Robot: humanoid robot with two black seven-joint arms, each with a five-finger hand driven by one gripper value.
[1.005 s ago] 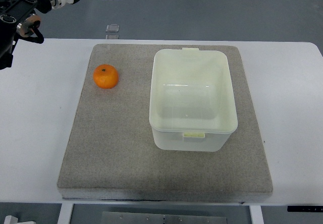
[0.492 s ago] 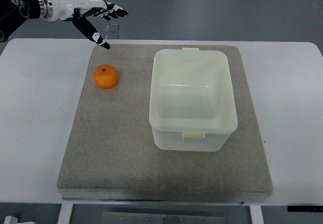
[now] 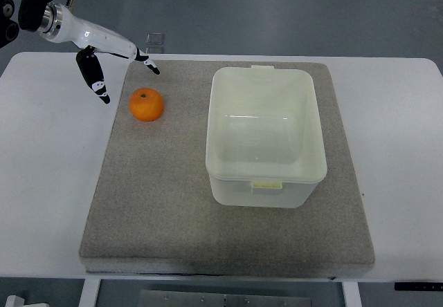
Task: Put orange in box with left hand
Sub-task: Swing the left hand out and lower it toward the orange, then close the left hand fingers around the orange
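Working over the white table (image 3: 48,182), we are looking at a grey felt mat (image 3: 159,203) that carries both of the task's things: the empty, lidless white plastic box (image 3: 265,135) on its right half and the orange (image 3: 146,104) near its far left corner, stem end up and well apart from the box. We are holding the left hand (image 3: 104,54) above and just beyond the fruit, touching nothing, with the thumb (image 3: 95,82) splayed down on the left and the fingers (image 3: 142,59) reaching out over the far side, so the hand is spread and empty. To do this step well, we judge that we should be lowering the palm squarely over the orange, keeping thumb and fingers on opposite sides, and closing gently, since a round fruit may roll on the mat if one fingertip nudges it first. The right hand is not showing.
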